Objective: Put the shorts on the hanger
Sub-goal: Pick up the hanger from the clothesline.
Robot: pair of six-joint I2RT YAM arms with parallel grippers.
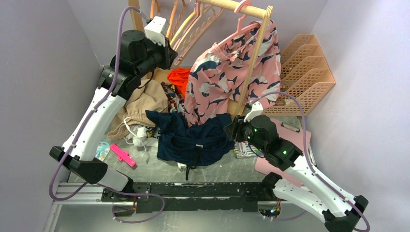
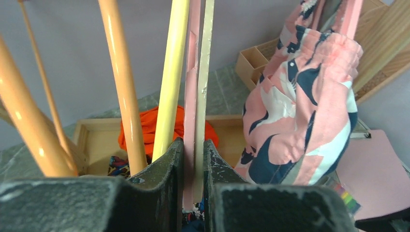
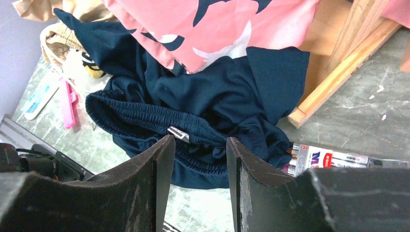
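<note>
The navy shorts (image 1: pixel 198 137) lie crumpled on the table in front of the rack, elastic waistband (image 3: pixel 145 118) toward the arms. My right gripper (image 3: pixel 196 142) hovers well above the shorts, open, with nothing between its jaws; in the top view the right gripper (image 1: pixel 231 131) sits at the shorts' right edge. My left gripper (image 2: pixel 194 145) is raised at the back left among the hanging hangers. It is shut on the pale cream hanger (image 2: pixel 205 72), with a pink hanger bar (image 2: pixel 191 82) pinched alongside it. The left fingertips are hidden in the top view.
Pink printed shorts (image 1: pixel 232 72) hang from the wooden rack (image 1: pixel 256 53). A yellow hanger (image 2: pixel 171 72) and orange hangers (image 2: pixel 121 72) hang beside my left jaws. A tan garment (image 1: pixel 145 99), an orange file organiser (image 1: pixel 302 72), a marker box (image 3: pixel 333 159) and a pink clip (image 1: pixel 123 154) surround the shorts.
</note>
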